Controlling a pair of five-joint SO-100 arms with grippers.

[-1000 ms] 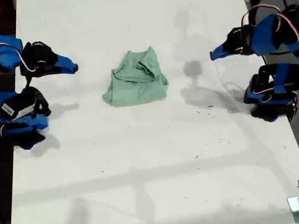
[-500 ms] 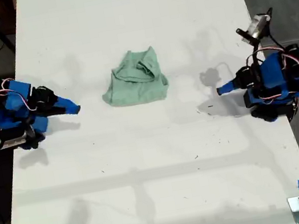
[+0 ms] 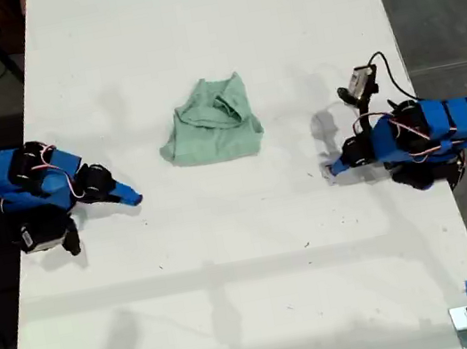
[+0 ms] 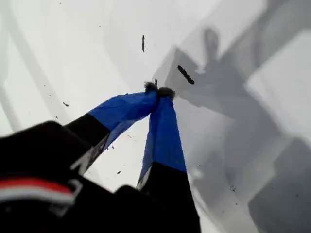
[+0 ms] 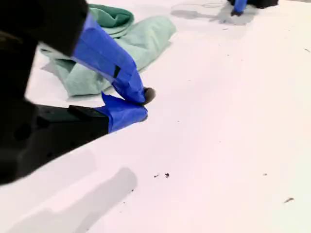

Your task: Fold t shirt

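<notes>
My second gripper (image 5: 141, 104) hides part of the t shirt (image 5: 141, 43).

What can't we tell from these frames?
1. The t shirt: in the exterior view, sleeves and collar are lost in its own folds, and the underside is hidden.
2. Second wrist view: my second tool covers part of the shirt.
3. Same view: the other arm is cut off by the picture's edge.
4. First wrist view: the shirt is out of frame; the dark specks by my first tool are too small to identify.
</notes>
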